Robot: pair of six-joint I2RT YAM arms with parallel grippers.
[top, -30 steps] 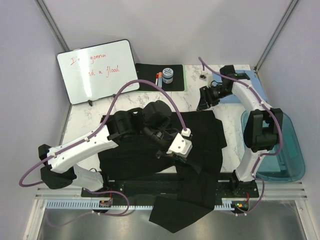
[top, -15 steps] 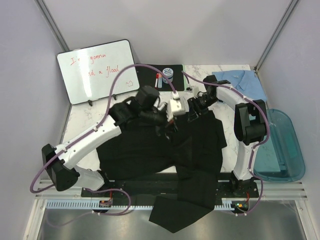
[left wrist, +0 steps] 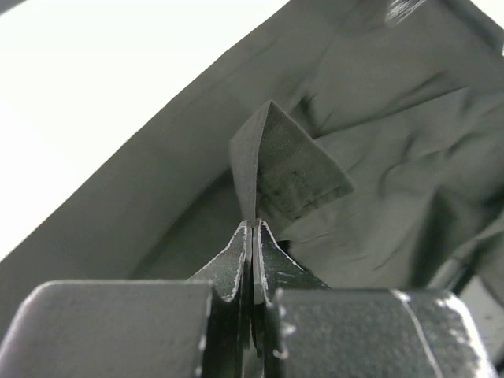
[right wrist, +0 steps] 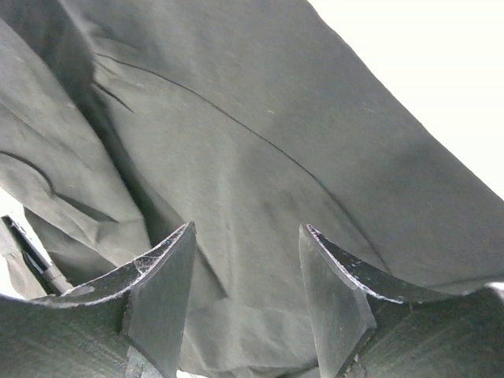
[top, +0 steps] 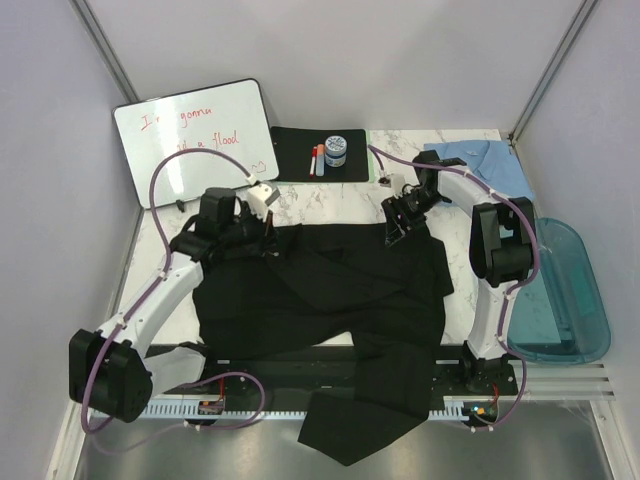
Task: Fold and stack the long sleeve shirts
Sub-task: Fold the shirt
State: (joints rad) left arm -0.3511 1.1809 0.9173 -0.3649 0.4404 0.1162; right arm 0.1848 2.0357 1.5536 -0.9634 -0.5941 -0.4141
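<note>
White marble table (top: 330, 205) between pale walls. On the left gripper (left wrist: 252, 230), fingers (left wrist: 232, 264) pressed together, pinching a raised fold of the black shirt (left wrist: 299, 169); seen from above, gripping at that shirt's far left edge. On the right gripper (right wrist: 244, 260), fingers spread wide over the same dark cloth near its far right corner; touching it or not, cannot tell. Black shirt lying rumpled across the middle of the table, one part hanging over the near edge between the arm bases. Light blue shirt (top: 480, 165) lying at the far right corner, apart from the black one. Along the far edge, a black mat (top: 295, 150) with a red marker (top: 318, 158) and a small jar (top: 335, 151) on it. Far left, a whiteboard (top: 195, 140) with red writing. Off the right edge, a clear blue bin (top: 570, 300).
</note>
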